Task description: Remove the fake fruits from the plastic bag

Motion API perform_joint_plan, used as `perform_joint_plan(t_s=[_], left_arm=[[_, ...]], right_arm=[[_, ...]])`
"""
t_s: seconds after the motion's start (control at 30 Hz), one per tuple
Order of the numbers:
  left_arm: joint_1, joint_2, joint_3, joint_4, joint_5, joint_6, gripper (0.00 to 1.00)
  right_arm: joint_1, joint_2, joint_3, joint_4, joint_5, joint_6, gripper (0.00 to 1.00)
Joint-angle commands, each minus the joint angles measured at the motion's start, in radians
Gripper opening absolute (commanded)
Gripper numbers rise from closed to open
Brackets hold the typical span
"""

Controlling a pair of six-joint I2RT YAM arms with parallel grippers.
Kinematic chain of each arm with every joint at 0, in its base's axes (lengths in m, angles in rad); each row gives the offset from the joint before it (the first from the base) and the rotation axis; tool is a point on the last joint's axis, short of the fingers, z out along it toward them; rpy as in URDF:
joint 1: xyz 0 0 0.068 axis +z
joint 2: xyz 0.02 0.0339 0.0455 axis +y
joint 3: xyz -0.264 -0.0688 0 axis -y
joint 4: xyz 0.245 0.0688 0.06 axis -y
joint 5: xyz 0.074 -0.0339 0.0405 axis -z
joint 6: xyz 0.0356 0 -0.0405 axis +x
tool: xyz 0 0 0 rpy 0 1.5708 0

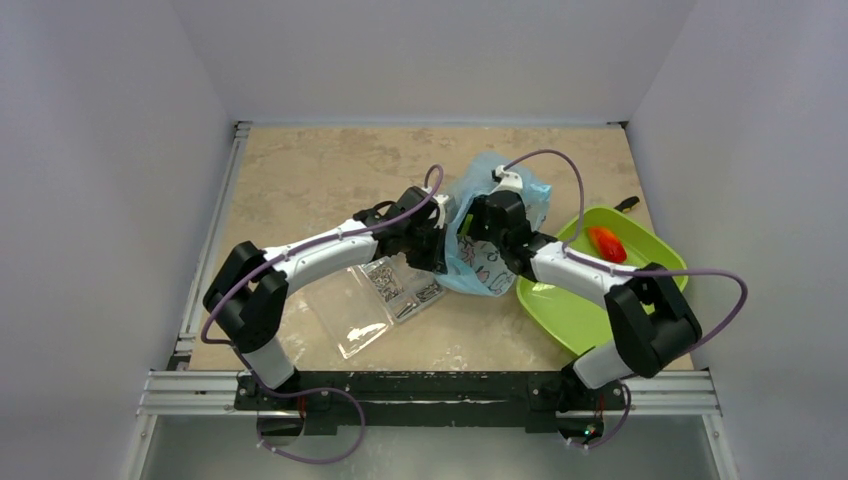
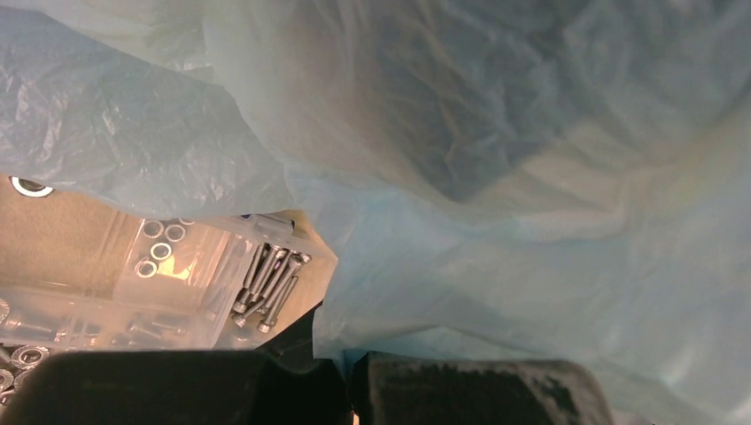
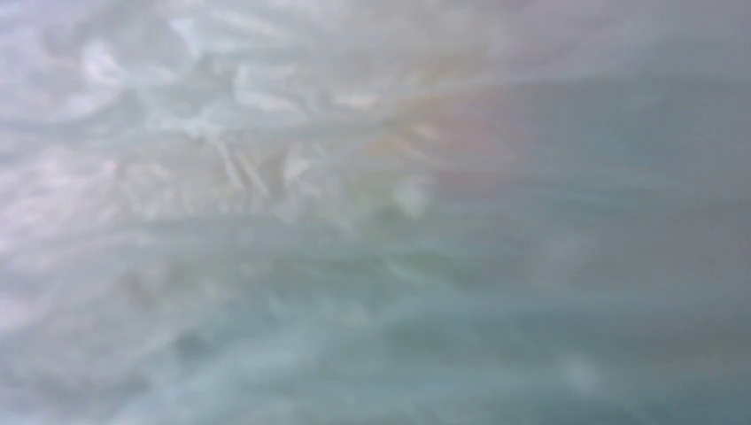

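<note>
Blue bag (image 1: 490, 272) at centre of top view. Left gripper (image 2: 347, 376) clenched on bag edge. Right gripper (image 1: 484, 220) inside bag (fingers hidden, state cannot tell). Red fruit (image 1: 607, 243) in green tray (image 1: 560, 312), right side.

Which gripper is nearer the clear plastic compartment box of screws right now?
Left. The left gripper pinches the left edge of the light-blue plastic bag, just beyond the clear compartment box; the right gripper reaches into the bag, farther right.

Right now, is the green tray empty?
No, one orange-red fruit lies in the green tray, near its far edge.
</note>
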Motion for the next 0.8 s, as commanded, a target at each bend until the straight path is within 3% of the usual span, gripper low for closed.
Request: perform_joint_plan(t_s=[0.0,0.27,0.5,0.77], left_arm=[[0.009,-0.008,0.043,0.003,-0.011,0.023,0.0],[0.015,-0.028,0.046,0.001,-0.009,0.03,0.0],[0.038,-0.045,0.051,0.003,0.013,0.031,0.0],[0.066,-0.063,0.064,0.008,0.075,0.052,0.0]], right_arm=[[-0.002,-0.1,-0.037,-0.058,0.046,-0.031,0.18],[-0.002,-0.292,-0.144,-0.16,0.033,-0.035,0.1],[-0.002,-0.428,-0.137,-0.295,-0.043,-0.048,0.07],[-0.003,-0.42,-0.107,-0.408,-0.137,-0.058,0.06]])
